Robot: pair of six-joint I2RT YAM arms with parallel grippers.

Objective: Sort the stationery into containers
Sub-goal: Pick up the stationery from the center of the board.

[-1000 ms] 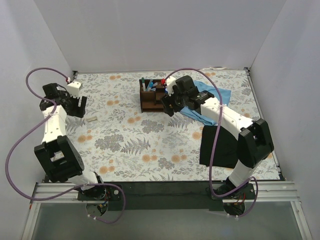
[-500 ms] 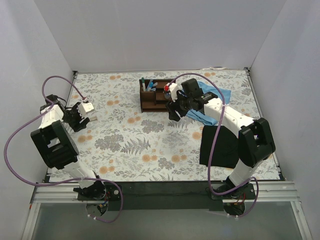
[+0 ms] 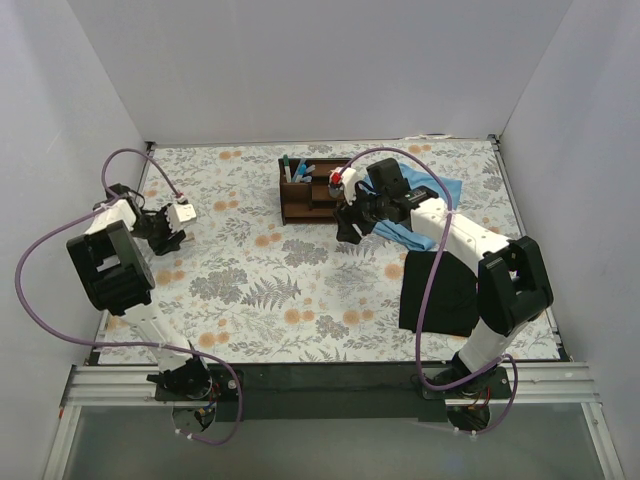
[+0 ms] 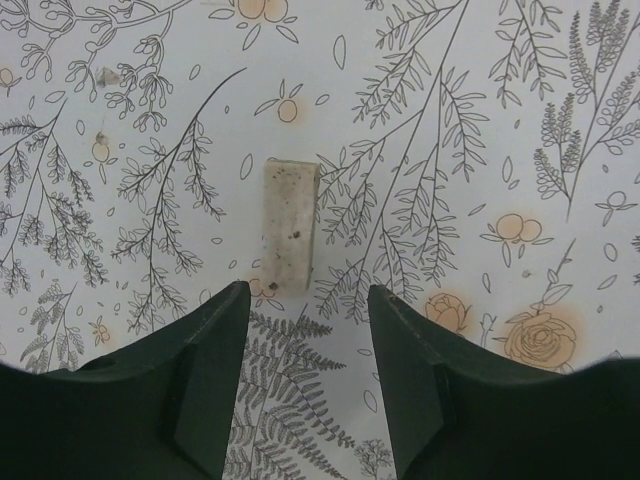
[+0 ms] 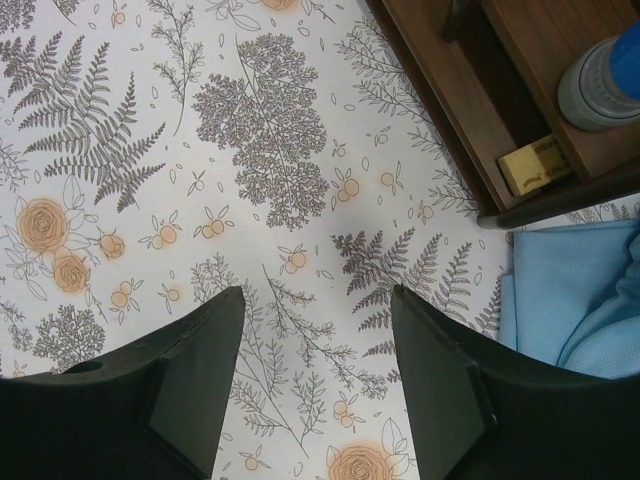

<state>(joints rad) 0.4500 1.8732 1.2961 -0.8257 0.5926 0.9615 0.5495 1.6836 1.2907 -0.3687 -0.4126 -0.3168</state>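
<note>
Tan and speckled, a small block [image 4: 289, 225] lies flat on the floral tabletop [image 3: 300, 290] near its left edge, just ahead of my left fingers [image 4: 232, 315], which stand wide apart and hold nothing. Toward the middle of the far edge, the dark brown wooden organizer [image 3: 303, 197] holds pens [image 3: 296, 168] upright in its tall slots. A blue-and-white cylinder [image 5: 603, 80] and a yellowish block [image 5: 535, 165] sit in its compartments. My right fingers [image 5: 222, 335], likewise spread and empty, hover above the tabletop just off the organizer's near right corner, beside a light blue cloth [image 5: 575, 290]. A black cloth [image 3: 440, 290] lies toward the right edge.
</note>
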